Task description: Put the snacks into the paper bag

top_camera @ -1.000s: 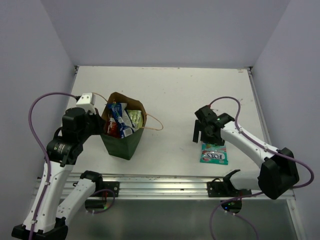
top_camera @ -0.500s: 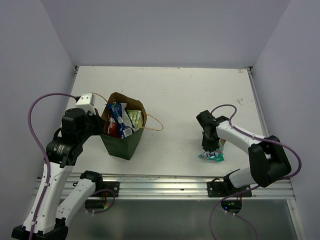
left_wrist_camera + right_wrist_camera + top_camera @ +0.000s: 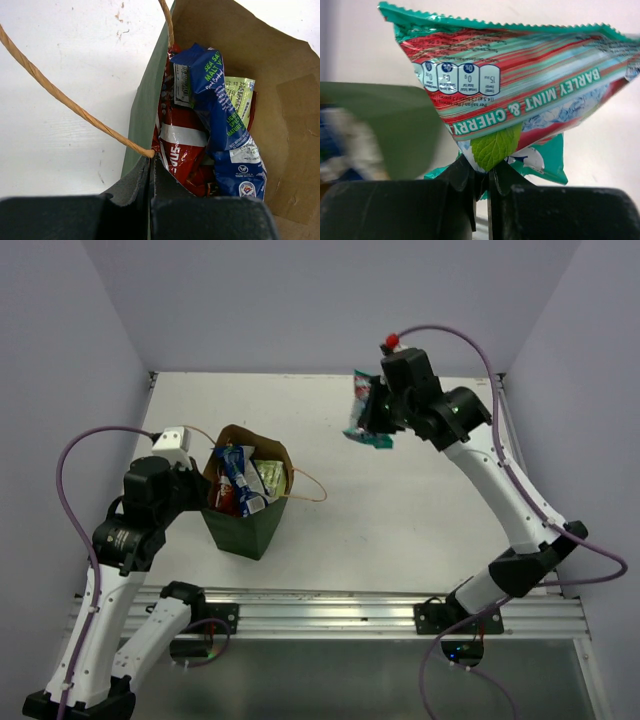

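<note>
The left gripper (image 3: 150, 200) is closed tight on the near wall of the paper bag (image 3: 142, 105), with the rim pinched between its fingers just where one string handle (image 3: 65, 100) meets the paper. That grip looks meant to steady the bag and hold its mouth open for loading. Just beyond the fingers, inside the bag, the red chip bag (image 3: 182, 150) stands on edge. The dark blue-white packet (image 3: 225, 135) leans over it, and the pale green packet (image 3: 241, 92) sits farther back against the brown far wall.

The right gripper (image 3: 482, 182) is clamped almost fully together across the middle of the Fox's bag (image 3: 520, 70), so the packet fans out directly ahead of its fingertips. From above, it is carried clear of the table (image 3: 420, 530), with the packet on the side of the gripper that faces the paper bag. A pinch across the middle suits a flat, slippery packet and leaves the body folded.

The open mouth lies well apart from this gripper, lower and off toward the left arm. The smeared green shape left of the fingers in the right wrist view is probably that bag, though it is too blurred to be sure.
</note>
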### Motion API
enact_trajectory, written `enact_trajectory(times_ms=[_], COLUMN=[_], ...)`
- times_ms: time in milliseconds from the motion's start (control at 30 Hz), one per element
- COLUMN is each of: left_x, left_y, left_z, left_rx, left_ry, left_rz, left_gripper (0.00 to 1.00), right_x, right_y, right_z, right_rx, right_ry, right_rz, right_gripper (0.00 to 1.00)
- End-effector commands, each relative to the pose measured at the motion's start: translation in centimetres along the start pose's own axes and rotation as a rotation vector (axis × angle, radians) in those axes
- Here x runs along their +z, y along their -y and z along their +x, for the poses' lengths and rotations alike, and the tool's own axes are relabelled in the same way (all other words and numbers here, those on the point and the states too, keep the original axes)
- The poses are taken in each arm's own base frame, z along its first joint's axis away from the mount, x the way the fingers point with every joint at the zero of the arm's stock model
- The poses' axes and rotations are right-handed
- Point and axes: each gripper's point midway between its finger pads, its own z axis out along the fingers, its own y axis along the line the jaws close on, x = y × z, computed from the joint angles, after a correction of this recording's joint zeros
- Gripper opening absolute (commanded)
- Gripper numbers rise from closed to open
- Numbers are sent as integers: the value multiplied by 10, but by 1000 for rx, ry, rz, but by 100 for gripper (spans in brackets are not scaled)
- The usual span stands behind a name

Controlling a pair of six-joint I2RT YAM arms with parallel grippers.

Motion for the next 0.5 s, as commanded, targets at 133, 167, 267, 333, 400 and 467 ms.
enact_trajectory(times_ms=[133,167,267,333,400,467], left_x=[0,0,-1,-1,-1,-1], left_y=[6,6,6,5,4,4], left_z=[-3,-3,-5,-4,-4,-4], left_rx=[4,4,2,5,7,7], left_ry=[18,15,22,19,18,20], left_rz=[29,29,26,22,18,19], left_gripper=[0,0,0,0,0,0], right_x=[-87,-71,-76,-76,-76,-81], right_y=[-210,-232,-283,-299,-313,-318], right_z=[-26,-13,36,58,87,104], right_rx=[-212,-222,-266,-275,-295,-314], right_ry=[12,-34,-139,-194,-255,-294], right_rz=[-612,-649,-782,-825,-853,-864], right_gripper=[0,0,0,0,0,0])
